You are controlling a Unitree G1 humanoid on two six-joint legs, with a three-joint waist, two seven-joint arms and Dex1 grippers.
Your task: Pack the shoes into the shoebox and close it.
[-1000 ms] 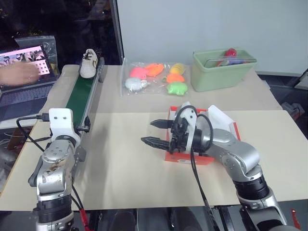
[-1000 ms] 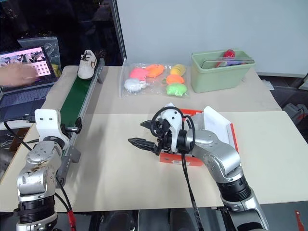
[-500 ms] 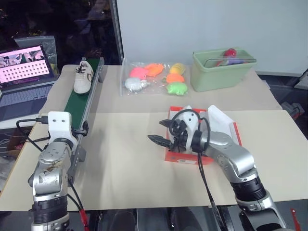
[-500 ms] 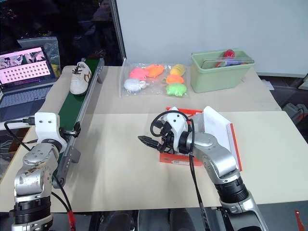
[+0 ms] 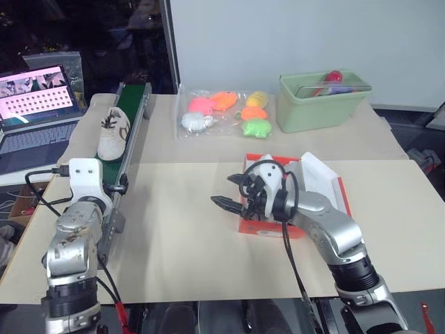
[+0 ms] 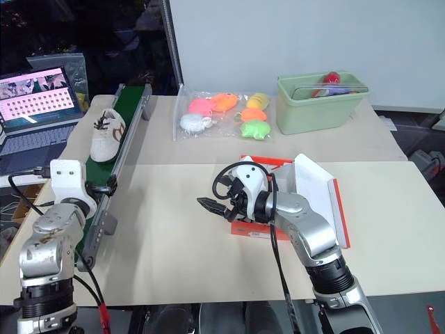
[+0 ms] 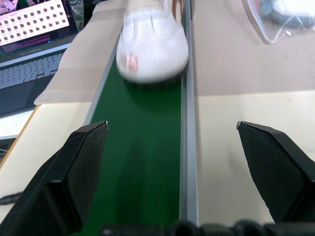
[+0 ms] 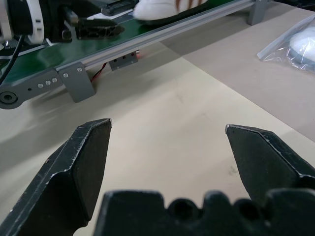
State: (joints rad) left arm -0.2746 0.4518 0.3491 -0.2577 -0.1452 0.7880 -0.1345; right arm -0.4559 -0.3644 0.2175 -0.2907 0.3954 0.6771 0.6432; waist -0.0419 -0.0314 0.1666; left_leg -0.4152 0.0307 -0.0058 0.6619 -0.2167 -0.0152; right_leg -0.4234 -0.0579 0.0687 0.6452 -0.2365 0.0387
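Note:
One white shoe [image 5: 112,136] with dark laces lies on the green conveyor belt [image 5: 131,111], toe toward my left gripper [image 7: 170,127]. That gripper is open at the belt's near end and straddles it, with the shoe [image 7: 152,44] a short way ahead and nothing between the fingers. The red shoebox [image 5: 274,232] sits mid-table with its white-lined lid [image 6: 316,191] raised on the right side. My right gripper [image 5: 226,191] is open and empty. It hovers at the box's left edge and points left toward the conveyor.
A clear bag of bright soft toys [image 5: 222,111] lies at the back centre. A pale green bin [image 5: 321,101] stands at the back right. A laptop [image 5: 35,94] sits left of the conveyor. Bare tabletop lies between the belt and the box.
The shoe has ridden down the belt toward my left gripper. The person's hand at the laptop is gone. My right gripper has dropped a little and rolled.

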